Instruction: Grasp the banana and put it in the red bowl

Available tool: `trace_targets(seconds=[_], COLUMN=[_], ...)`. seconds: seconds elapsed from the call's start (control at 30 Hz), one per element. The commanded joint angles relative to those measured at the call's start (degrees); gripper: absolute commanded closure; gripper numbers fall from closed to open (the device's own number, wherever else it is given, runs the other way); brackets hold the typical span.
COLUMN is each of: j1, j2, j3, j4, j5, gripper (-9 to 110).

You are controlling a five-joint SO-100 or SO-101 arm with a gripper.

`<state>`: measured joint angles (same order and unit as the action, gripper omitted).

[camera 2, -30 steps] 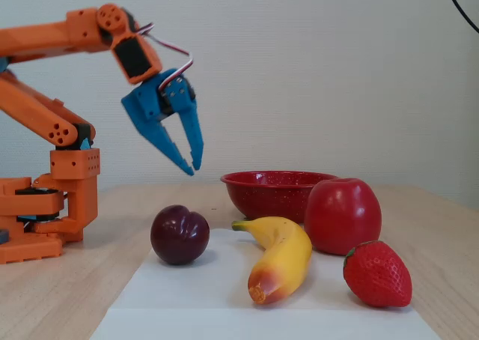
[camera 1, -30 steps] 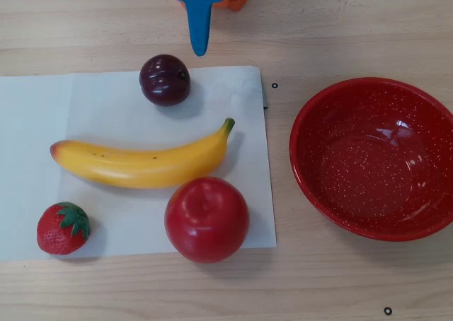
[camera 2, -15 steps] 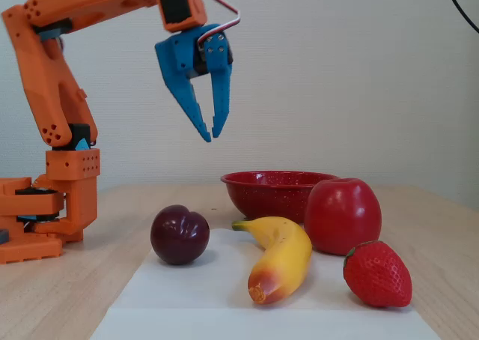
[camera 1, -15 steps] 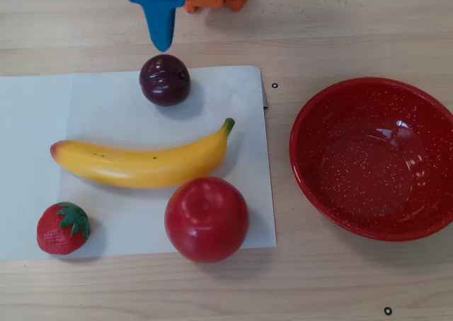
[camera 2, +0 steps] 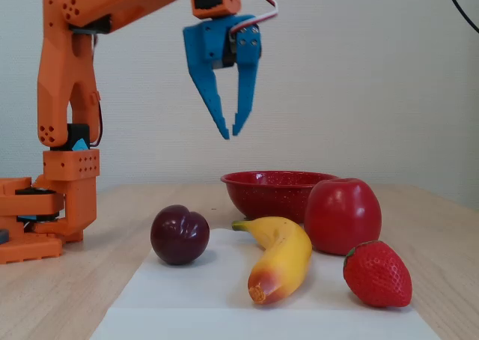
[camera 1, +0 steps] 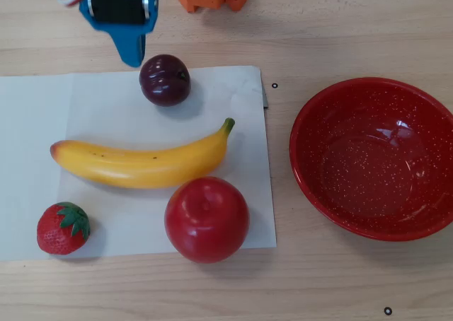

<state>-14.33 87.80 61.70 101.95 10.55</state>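
While the end effector hangs high, fingers slightly parted and empty, the banana lies on paper below it, past the plum; lowering across its middle should help. Far right waits the red bowl.

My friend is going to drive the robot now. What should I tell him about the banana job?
Gripper: the blue two-finger gripper hangs high above the table, fingers slightly apart, holding nothing.
Things: the long curved yellow banana lies on the white paper sheet, between the dark purple plum and the round red apple. The glossy speckled red bowl sits empty, right of the paper in the overhead view.
Done: nothing yet.
Left: grasp the banana, carry it into the bowl.
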Motion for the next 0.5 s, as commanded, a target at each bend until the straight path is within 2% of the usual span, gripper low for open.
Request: trace_targets(seconds=[0.0,0.2,0.47], j1=[-2.46,-3.78,-3.69], j2=[1.14,-3.16,-5.89], j3=[-6.50,-7.12,-5.54], j4=[1.85,3.25,3.16], j5=[2.29,5.98,6.68], gripper=[99,85,59])
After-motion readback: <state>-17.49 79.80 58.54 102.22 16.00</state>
